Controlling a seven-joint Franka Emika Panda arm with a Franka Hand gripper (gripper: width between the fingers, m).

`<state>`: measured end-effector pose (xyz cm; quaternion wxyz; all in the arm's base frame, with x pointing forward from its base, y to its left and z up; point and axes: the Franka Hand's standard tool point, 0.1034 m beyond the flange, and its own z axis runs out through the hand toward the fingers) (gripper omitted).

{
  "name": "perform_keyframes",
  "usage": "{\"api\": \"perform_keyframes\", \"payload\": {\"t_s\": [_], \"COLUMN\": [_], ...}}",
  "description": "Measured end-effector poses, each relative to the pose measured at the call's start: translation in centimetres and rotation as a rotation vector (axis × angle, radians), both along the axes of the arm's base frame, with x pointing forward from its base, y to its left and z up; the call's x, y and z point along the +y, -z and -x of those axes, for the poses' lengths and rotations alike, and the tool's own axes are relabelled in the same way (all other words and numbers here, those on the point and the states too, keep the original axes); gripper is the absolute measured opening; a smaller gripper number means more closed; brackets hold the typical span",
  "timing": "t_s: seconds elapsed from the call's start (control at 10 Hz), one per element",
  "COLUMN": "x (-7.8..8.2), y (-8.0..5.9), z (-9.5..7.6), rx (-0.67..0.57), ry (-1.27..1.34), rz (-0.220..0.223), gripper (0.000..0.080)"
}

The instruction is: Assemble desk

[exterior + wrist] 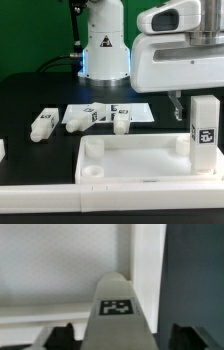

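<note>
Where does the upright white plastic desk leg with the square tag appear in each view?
Exterior view: the upright white plastic desk leg stands at the exterior view's right, by the large flat white rimmed tabletop.
Wrist view: it fills the middle of the picture.
Shared landmark: its black-and-white square tag.

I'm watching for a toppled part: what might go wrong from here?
1. The tool straddles the upright leg with gaps on both sides; closing off-centre may tip it.
2. Whether the leg sits fully in the tabletop socket cannot be told; a nudge might topple it.
</note>
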<state>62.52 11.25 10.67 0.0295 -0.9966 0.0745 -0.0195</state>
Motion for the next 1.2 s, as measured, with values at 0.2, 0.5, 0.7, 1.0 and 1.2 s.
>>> {"api": "perform_keyframes", "payload": {"t_s": [0.2,0.5,0.7,1.0,1.2], "x": [0.07,0.33,0.20,0.27,0.50], "y": [0.00,0.14,0.20,0.22,0.30], "z": [0.01,-0.23,-0.55,-0.64,-0.59], "rx": [0.007,-0.007,-0.009,0.050,0.055], "ry": [0.123,0.454,0.799,1.132,1.169], "rz": [-0.007,-0.028,-0.113,-0.220,-0.222], "gripper": [0.0284,0.0284,0.0284,0.0288,0.0364]}}
